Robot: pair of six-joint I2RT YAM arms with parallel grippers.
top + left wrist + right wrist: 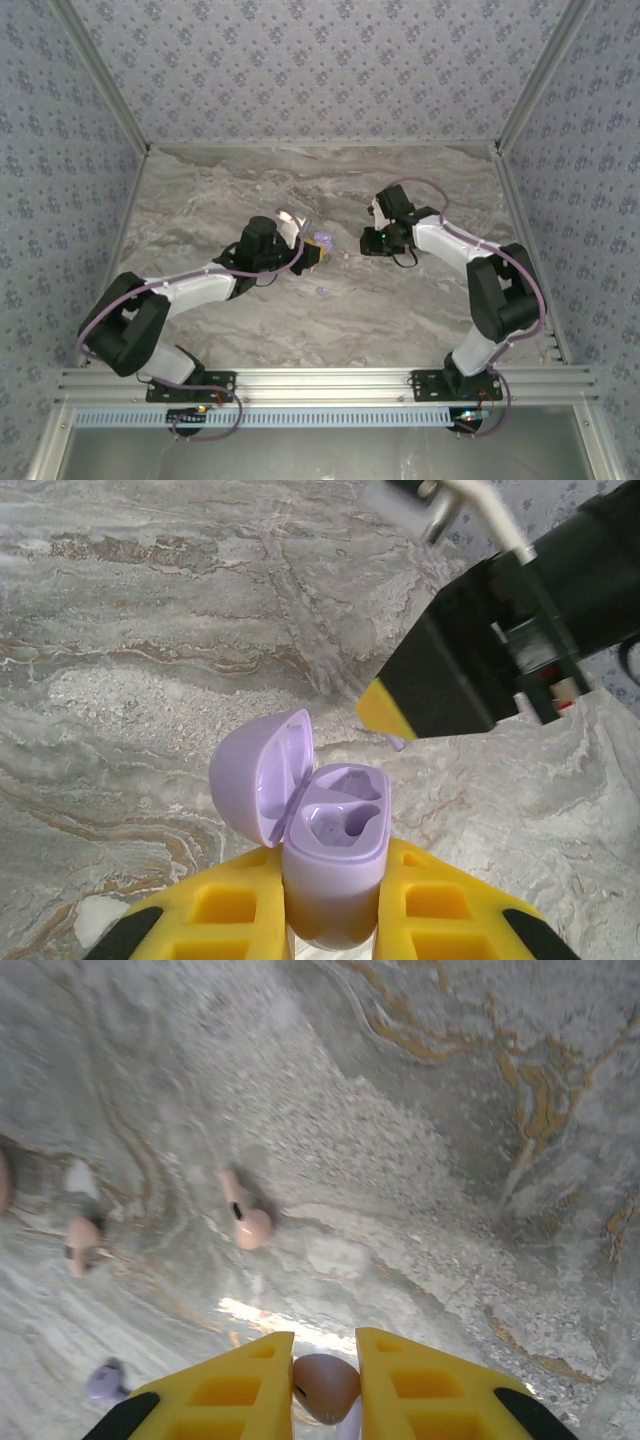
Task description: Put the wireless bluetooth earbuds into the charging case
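A: Your left gripper (335,885) was clenched on the base of the glossy lilac plastic charging case (338,825). Its domed lid (258,778) was swung open to the left and the two moulded wells faced up.

B: Your right gripper (325,1352) pinched one small rounded earbud (325,1385) between its yellow fingers (260,1360). It hung above the grey marbled tabletop (430,310), near the case in the top view.

A: Below it you had loose pieces: a pale pink stemmed earbud (246,1222), a second pinkish earbud (80,1240) near the left edge of that view, and a lilac bud (105,1380) close beside the finger.

B: You had wide room toward the far patterned wall (300,70) and the side walls (60,150). Both grippers stood mid-table, well apart from the aluminium rail (320,380) at the near edge.
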